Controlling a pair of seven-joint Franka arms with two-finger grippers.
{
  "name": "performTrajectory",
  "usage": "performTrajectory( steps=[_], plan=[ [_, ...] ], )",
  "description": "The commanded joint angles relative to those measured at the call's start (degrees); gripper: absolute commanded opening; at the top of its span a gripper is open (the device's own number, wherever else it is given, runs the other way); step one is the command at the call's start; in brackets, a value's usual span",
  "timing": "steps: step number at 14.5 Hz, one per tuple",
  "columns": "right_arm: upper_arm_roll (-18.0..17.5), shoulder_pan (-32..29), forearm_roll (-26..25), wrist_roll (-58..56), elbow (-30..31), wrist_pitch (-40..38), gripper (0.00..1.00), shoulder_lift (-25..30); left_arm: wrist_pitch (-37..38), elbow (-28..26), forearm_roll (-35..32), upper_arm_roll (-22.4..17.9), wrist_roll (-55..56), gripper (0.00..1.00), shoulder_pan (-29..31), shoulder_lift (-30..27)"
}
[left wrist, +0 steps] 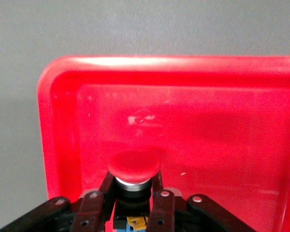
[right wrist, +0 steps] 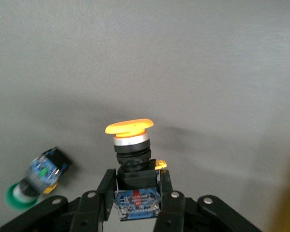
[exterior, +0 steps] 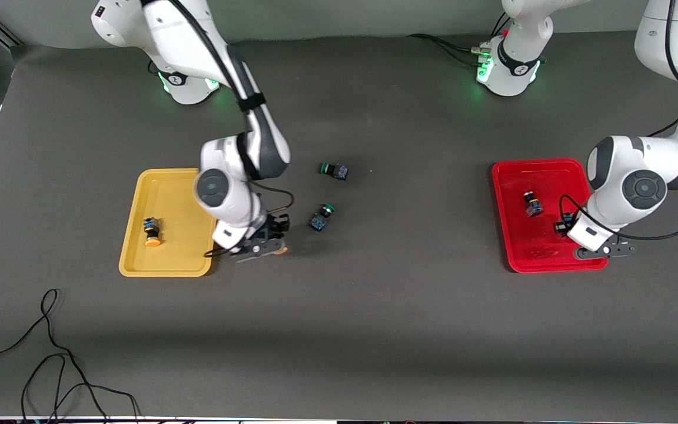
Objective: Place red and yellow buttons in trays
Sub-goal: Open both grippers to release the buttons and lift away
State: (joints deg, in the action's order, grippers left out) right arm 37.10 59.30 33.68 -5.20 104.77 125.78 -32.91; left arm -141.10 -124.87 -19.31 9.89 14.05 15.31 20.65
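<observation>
Buttons sorted by colour, one gripped in each tool.
My left tool (left wrist: 130,193) clamps a red button (left wrist: 133,169) over the red tray (left wrist: 62,121) for release; my right tool (right wrist: 137,191) clamps a yellow button (right wrist: 130,140) low over the tabletop (right wrist: 183,58), beside the yellow tray (exterior: 165,188) at frame left.

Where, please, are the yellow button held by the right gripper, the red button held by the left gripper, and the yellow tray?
yellow button (right wrist: 129,127): right wrist view, on its cap.
red button (left wrist: 134,165): left wrist view, on its cap.
yellow tray (exterior: 175,194): front view, on its bare floor.
</observation>
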Motion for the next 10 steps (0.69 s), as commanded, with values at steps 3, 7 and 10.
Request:
performTrajectory(
  steps=[3,7,10],
  plan=[
    [7.9,-0.2,-5.2,2.7,-4.6,-12.5,0.28,2.8,3.5,-2.2,-0.7,0.8,0.4,0.99,0.0,-4.4],
    [17.2,-1.1,-5.4,1.5,-1.2,-15.7,0.28,2.0,14.7,0.4,0.0,1.4,0.4,0.99,-2.7,-9.2],
    [18.2,-5.5,-4.5,-5.8,4.9,-9.9,0.28,1.0,19.6,0.7,3.2,3.1,0.1,0.99,-3.8,-15.8]
  ],
)
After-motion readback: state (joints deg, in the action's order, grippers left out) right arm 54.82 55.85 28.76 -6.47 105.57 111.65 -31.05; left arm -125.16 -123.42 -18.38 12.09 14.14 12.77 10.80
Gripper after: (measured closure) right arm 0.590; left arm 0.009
